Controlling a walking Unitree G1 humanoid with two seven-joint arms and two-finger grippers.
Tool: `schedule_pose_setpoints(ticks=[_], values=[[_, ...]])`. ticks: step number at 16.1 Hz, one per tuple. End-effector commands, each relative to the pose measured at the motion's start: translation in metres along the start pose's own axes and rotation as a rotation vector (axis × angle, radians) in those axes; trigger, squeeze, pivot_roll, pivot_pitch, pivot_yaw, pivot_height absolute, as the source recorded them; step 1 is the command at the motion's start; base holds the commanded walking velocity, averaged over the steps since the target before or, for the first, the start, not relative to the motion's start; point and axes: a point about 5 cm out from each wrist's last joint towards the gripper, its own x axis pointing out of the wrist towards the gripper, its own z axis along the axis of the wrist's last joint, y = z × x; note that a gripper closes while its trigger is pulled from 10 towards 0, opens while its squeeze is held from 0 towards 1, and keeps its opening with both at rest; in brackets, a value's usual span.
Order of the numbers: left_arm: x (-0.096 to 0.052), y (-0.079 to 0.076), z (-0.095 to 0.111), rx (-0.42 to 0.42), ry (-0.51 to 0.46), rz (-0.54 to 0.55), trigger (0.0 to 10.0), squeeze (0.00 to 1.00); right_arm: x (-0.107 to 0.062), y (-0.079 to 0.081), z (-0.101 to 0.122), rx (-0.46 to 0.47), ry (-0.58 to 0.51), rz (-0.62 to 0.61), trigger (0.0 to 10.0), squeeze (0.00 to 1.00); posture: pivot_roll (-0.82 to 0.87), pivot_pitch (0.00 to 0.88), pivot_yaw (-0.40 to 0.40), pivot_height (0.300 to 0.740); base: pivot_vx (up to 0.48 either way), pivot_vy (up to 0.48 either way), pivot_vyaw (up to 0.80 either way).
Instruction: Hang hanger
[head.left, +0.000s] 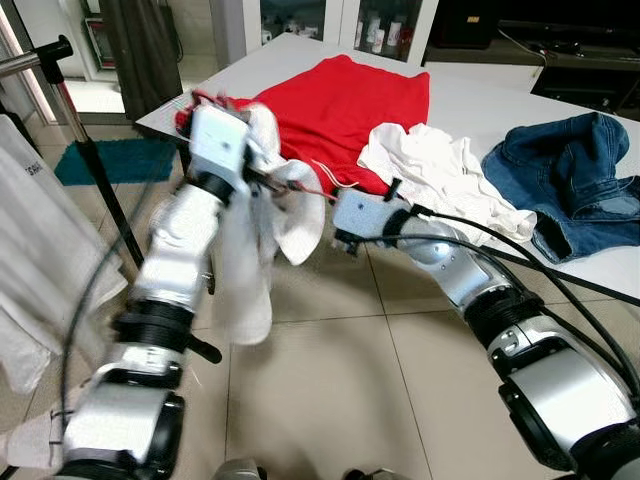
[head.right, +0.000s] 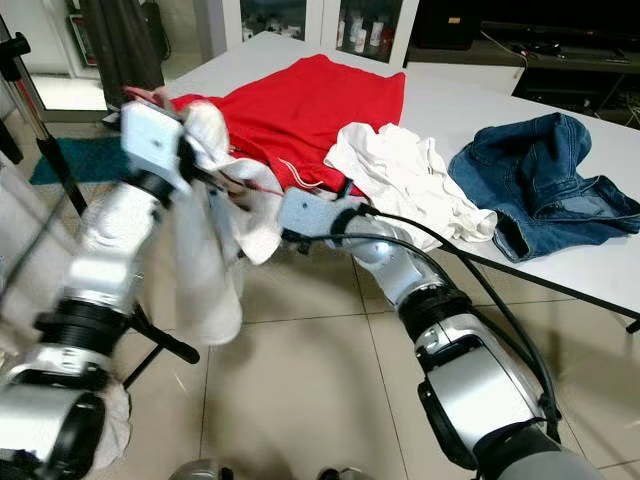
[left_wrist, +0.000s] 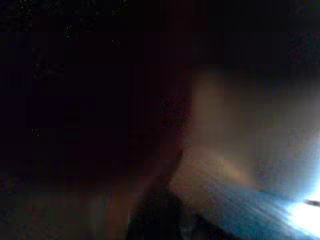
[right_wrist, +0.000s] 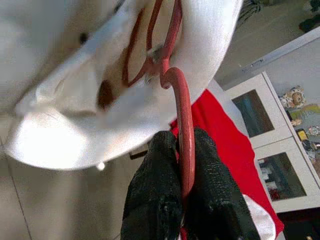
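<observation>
1. The right gripper (right_wrist: 182, 200) is reaching out over the tiled floor (head.left: 330, 380) just in front of the table (head.left: 470, 100); in the right wrist view its two black fingers (right_wrist: 155, 195) are pressing together on the hook of the red hanger (right_wrist: 184, 125), which is running up between them.
2. The red hanger is carrying a white garment (head.left: 250, 270); its wire shoulders are lying inside the cloth just beyond the fingertips, and the garment is hanging down toward the floor between the two arms.
3. The left gripper (head.left: 235, 150) is sitting raised at the top of the white garment, with cloth bunching around it; whether its fingers are apart or together cannot be told, since the head views are blurring there and the left wrist view is dark.
4. On the table, a red shirt (head.left: 340, 100), a white cloth (head.left: 440, 170) and blue jeans (head.left: 570, 180) are lying side by side.
5. A clothes rack (head.left: 60, 90) with pale garments is standing at the robot's left.
</observation>
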Motion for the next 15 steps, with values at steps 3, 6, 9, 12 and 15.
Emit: schedule_pose_setpoints(ticks=[3, 6, 9, 12, 15], values=[[0.007, -0.017, -0.001, -0.002, 0.038, -0.062, 10.0, 0.00, 0.004, -0.012, 0.024, -0.027, -0.094, -0.023, 0.0, 0.06, 0.09, 0.000, -0.038, 0.740, 0.000, 0.000, 0.00], [0.007, -0.015, -0.003, -0.013, 0.048, -0.053, 10.0, 0.00, 0.002, -0.004, 0.026, -0.059, -0.091, 0.021, 0.0, 0.06, 0.09, 0.000, -0.039, 0.740, 0.000, 0.000, 0.00], [0.008, -0.025, 0.001, -0.022, 0.024, -0.086, 10.0, 0.00, 0.006, 0.009, 0.031, -0.061, -0.091, 0.054, 0.0, 0.06, 0.09, 0.000, -0.043, 0.740, 0.000, 0.000, 0.00], [0.004, -0.033, -0.006, -0.035, 0.041, -0.109, 10.0, 0.00, 0.011, -0.012, 0.044, 0.090, -0.107, -0.089, 0.0, 0.07, 0.09, 0.000, -0.044, 0.740, 0.000, 0.000, 0.00], [-0.001, -0.038, -0.012, -0.041, 0.062, -0.117, 10.0, 0.00, 0.011, -0.026, 0.048, 0.131, -0.116, -0.155, 0.0, 0.07, 0.09, 0.000, -0.044, 0.740, 0.000, 0.000, 0.00]])
